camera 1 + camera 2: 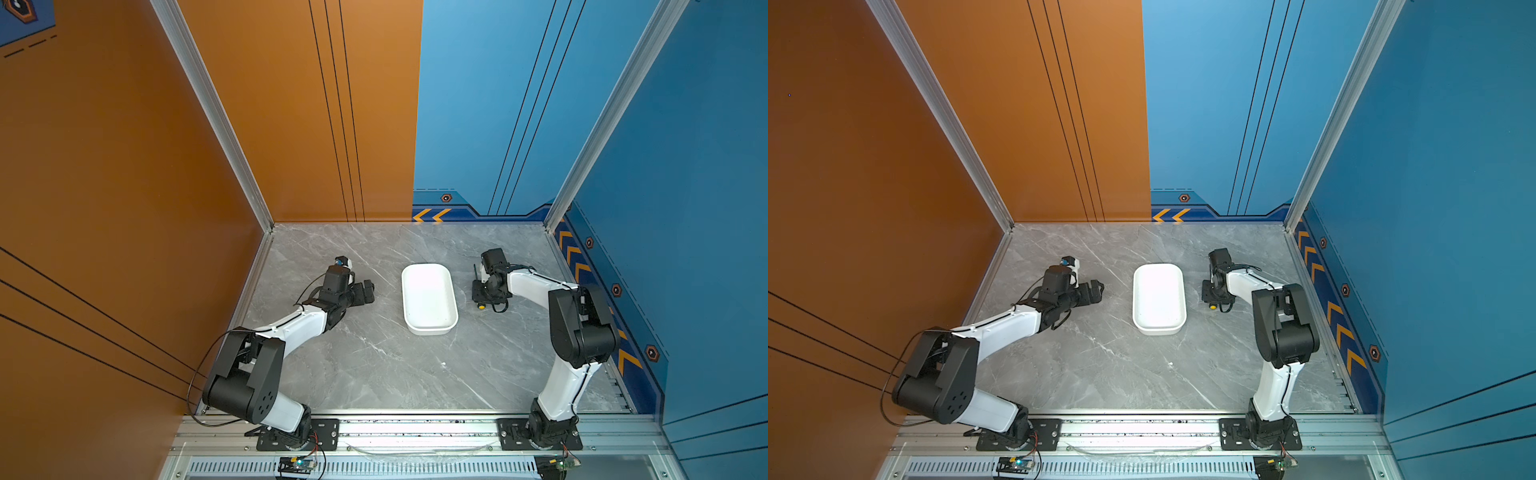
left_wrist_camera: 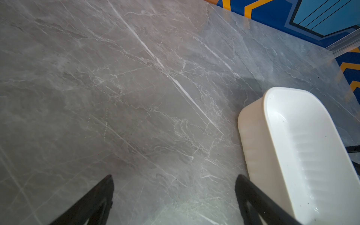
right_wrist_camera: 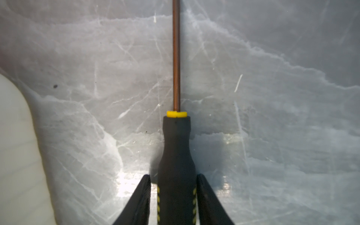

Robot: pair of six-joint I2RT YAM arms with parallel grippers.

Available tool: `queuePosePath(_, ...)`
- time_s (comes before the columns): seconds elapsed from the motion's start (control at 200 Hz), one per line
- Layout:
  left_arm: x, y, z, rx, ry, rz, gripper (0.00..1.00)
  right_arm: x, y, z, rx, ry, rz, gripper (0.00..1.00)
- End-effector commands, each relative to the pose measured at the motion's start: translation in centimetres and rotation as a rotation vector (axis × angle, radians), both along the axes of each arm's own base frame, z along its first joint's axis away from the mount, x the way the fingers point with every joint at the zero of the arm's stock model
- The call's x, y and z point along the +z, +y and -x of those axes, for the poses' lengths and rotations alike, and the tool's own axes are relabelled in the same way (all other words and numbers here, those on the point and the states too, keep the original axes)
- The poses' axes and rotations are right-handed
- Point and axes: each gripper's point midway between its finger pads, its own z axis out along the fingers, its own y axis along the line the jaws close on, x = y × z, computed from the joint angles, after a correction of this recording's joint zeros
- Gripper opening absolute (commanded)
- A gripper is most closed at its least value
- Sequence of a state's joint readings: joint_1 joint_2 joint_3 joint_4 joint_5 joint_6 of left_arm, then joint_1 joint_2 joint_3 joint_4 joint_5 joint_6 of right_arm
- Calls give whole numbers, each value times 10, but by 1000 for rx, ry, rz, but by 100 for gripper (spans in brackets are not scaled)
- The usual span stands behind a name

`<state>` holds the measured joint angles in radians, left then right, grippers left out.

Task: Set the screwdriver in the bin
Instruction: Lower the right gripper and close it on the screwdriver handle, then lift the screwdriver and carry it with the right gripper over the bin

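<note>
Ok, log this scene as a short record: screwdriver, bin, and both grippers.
screwdriver: on the table, right of the bin, not touching it
bin: white, empty, mid-table
right gripper: jaws on both sides of the handle; firm grip unclear
left gripper: open, nothing between the jaws, left of the bin

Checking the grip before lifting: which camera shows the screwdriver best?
Right wrist: the screwdriver fills the centre, handle flanked by the right claw. Both top views show little beyond its yellow cap. Left wrist misses it.
</note>
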<state>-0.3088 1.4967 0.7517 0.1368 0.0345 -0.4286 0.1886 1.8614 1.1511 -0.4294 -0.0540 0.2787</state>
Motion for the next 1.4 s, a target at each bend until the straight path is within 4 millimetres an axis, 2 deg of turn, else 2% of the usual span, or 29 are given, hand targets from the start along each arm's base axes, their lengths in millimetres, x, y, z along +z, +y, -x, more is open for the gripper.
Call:
queuePosePath(0.0, 6, 0, -2, -5, -6, -25, 98, -20, -2, 27, 19, 124, 10, 20)
queuePosePath(0.15, 4, -1, -2, -6, 6, -26, 98, -19, -1, 27, 20, 121, 6, 8)
queuePosePath(0.32, 3, 1, -2, -2, 14, -44, 98, 2, 6, 23, 19, 71, -22, 4)
queuePosePath(0.491, 4, 3, -2, -5, 17, -61, 98, 45, 13, 19, 5, 0, -51, 3)
queuePosePath(0.671, 3, 3, -2, -7, 21, -67, 98, 101, 24, 20, 10, -91, -57, 2)
queuePosePath(0.776, 2, 2, -2, -12, 24, -65, 98, 135, 48, 26, 46, -147, -89, 2)
queuePosePath(0.901, 1, -1, -1, -30, 28, -56, 98, 158, 79, 38, 82, -180, -112, 3)
queuePosePath(1.006, 4, -9, 2, -69, 30, -27, 98, 159, 100, 46, 92, -182, -118, 3)
queuePosePath(1.091, 7, -17, 5, -108, 30, 6, 98, 152, 113, 51, 107, -172, -100, 3)
queuePosePath(1.262, 21, -40, 14, -244, -4, 117, 98, 127, 135, 55, 130, -122, -74, 3)
queuePosePath(1.392, 23, -41, 21, -266, -24, 148, 98, 104, 147, 54, 143, -83, -52, 4)
